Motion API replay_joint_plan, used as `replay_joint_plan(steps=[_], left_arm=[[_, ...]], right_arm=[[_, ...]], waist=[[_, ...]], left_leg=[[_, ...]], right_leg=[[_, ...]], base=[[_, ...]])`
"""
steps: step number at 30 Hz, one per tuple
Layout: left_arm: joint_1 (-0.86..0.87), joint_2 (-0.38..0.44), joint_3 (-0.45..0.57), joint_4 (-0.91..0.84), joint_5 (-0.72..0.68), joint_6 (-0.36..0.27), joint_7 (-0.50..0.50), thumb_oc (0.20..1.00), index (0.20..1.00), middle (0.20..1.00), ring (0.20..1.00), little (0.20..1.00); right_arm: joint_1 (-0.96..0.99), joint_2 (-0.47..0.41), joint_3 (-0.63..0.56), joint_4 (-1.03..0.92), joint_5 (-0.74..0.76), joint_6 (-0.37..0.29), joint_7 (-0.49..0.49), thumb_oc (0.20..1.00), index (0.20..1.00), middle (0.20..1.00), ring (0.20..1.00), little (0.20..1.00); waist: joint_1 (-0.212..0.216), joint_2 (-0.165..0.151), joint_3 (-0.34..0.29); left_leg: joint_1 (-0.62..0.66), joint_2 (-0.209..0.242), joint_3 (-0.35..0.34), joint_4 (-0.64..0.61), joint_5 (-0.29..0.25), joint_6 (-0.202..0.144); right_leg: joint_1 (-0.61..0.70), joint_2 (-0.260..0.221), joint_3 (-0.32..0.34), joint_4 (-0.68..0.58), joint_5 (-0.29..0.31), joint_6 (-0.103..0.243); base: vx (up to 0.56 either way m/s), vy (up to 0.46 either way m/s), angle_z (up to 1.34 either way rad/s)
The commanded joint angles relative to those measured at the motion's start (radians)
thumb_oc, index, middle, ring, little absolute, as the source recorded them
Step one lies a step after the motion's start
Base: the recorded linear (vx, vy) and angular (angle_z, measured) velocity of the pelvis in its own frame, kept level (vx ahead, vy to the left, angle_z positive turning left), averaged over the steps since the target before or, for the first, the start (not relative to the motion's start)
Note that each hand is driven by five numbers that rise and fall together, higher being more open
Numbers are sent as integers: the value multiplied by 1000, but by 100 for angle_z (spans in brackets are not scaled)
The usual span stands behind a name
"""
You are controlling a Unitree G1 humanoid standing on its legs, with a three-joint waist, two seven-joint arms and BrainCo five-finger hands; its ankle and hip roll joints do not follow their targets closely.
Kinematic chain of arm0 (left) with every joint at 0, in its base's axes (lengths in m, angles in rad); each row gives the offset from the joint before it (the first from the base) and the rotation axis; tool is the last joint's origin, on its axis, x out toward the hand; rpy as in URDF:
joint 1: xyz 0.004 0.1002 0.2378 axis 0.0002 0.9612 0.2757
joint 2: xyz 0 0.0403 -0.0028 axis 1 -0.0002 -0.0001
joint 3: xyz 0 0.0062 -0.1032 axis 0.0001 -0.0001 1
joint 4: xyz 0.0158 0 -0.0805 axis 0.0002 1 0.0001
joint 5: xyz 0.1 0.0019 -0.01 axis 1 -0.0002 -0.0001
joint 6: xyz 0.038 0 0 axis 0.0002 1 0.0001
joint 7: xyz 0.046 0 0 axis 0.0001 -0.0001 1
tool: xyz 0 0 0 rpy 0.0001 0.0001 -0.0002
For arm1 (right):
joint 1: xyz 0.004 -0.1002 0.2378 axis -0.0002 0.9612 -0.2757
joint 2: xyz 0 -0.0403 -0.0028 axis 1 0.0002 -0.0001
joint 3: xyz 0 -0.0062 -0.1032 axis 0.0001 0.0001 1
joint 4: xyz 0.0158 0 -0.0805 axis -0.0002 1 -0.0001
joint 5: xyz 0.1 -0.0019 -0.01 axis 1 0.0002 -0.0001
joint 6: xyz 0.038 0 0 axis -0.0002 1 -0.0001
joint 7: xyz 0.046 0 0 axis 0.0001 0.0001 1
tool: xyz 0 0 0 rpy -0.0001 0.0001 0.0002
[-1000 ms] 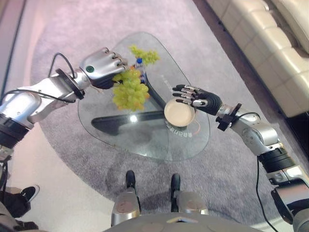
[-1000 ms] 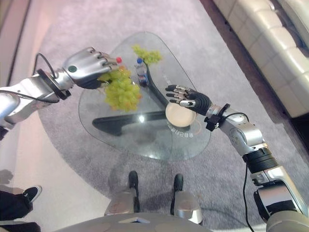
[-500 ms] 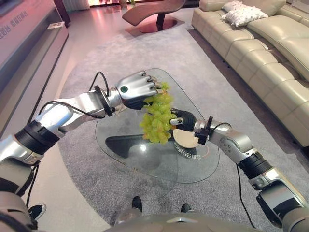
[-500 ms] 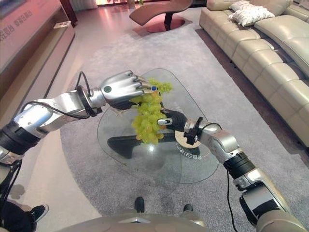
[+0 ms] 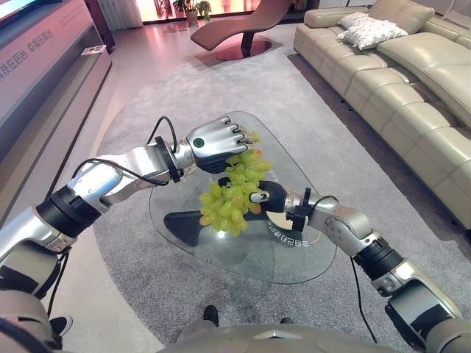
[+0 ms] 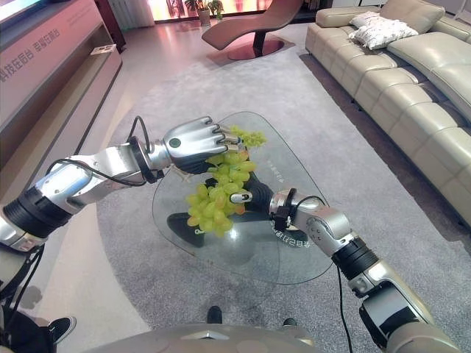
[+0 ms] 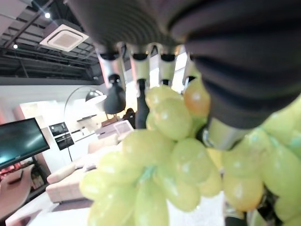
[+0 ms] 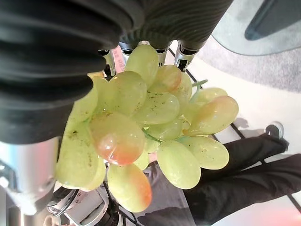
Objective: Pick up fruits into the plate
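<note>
Right now your left hand (image 5: 215,141) has its fingers curled over the top of a big bunch of green grapes (image 5: 232,195), and the bunch hangs free above the glass table (image 5: 294,257), well clear of its surface. Your right hand (image 6: 254,200) sits just beside the lower half of the bunch; in the right wrist view the grapes (image 8: 146,127) press close against its palm and fingers, but you cannot tell from these pictures whether those fingers grip them or only rest against them. The plate (image 5: 278,220) lies on the glass under and just behind that right hand, mostly hidden by it. A 2nd, smaller bunch (image 6: 252,137) lies at the far edge of the table. Treat the bunch as soft and loose: it looks fairly heavy for 1 grip, the berries probably bruise or pop off if squeezed, and the lower grapes likely swing as the arm moves. Keep your hold at the upper end where the left hand has it, support from beneath with straight fingers rather than pinching, and lower it slowly so it settles inside the plate's rim.
</note>
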Motion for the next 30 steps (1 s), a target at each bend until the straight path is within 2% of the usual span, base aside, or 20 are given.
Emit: replay_joint_plan(steps=[1,2,24,25,26,30], left_arm=[[-41,-26,39,16,-55,52,28,200,200,200,200,200],[-40,-27,40,16,-54,54,27,200,200,200,200,200],[12,-33,77,32,-71,69,16,200,200,200,200,200],[33,-38,92,37,-93,86,12,658,658,658,658,658],[52,-38,104,40,-122,102,7,1000,1000,1000,1000,1000],[168,-50,182,73,-168,138,20,1000,1000,1000,1000,1000]], right_arm=[[-13,64,28,-129,98,-39,16,583,583,583,583,583],[-10,69,30,-127,101,-44,8,200,200,200,200,200],[47,83,-5,-84,109,-60,-10,200,200,200,200,200],[61,81,-17,-79,99,-70,-16,200,200,200,200,200],[74,77,-27,-78,90,-78,-24,200,200,200,200,200],[139,54,-90,-73,67,-115,-18,200,200,200,200,200]], waist=[[15,-45,-13],[14,-45,-13],[10,-46,3],[10,-46,6],[10,-47,8],[8,-52,19]], left_leg=[[92,-65,38,5,-186,31],[92,-65,38,5,-186,31],[98,-64,38,5,-190,33],[99,-64,38,5,-191,33],[99,-64,38,5,-191,34],[100,-62,41,5,-190,35]], right_leg=[[29,-13,-29,14,-54,28],[29,-13,-29,14,-54,28],[33,-10,-24,11,-53,28],[33,-10,-22,10,-53,28],[33,-9,-22,10,-53,28],[30,-8,-16,12,-51,29]], base=[[0,0,0],[0,0,0],[0,0,0],[0,0,0],[0,0,0],[0,0,0]])
